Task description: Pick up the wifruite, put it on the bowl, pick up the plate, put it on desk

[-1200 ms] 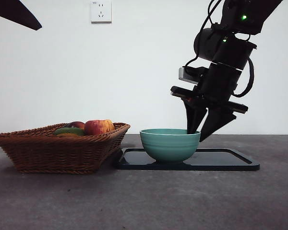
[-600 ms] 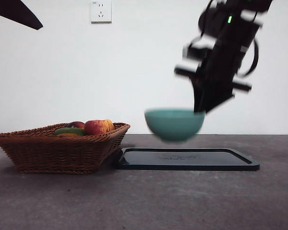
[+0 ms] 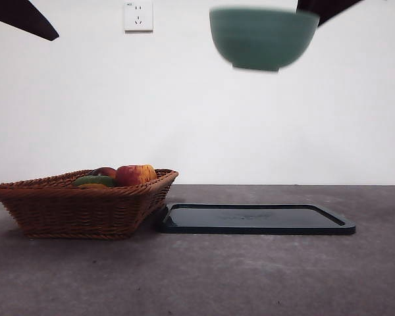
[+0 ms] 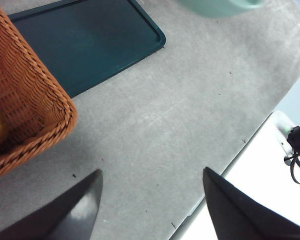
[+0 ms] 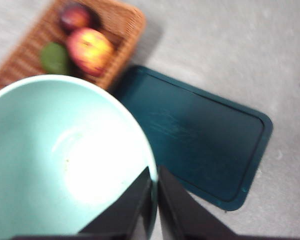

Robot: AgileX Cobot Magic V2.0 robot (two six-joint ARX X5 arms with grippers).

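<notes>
High above the tray (image 3: 257, 219) — bowl (image 3: 263, 37) pinched at its rim by right gripper (image 5: 154, 200). Empty inside. Left gripper (image 4: 150, 200) open, idle — risk of slipping from that thin one-sided hold.

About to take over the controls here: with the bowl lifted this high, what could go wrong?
The right hand pinches only the bowl rim, high above the tray; the grip could slip and the bowl drop. The bowl looks empty, with the fruit in the basket, so that step seems skipped. The left hand hangs open, clear of it all.
</notes>
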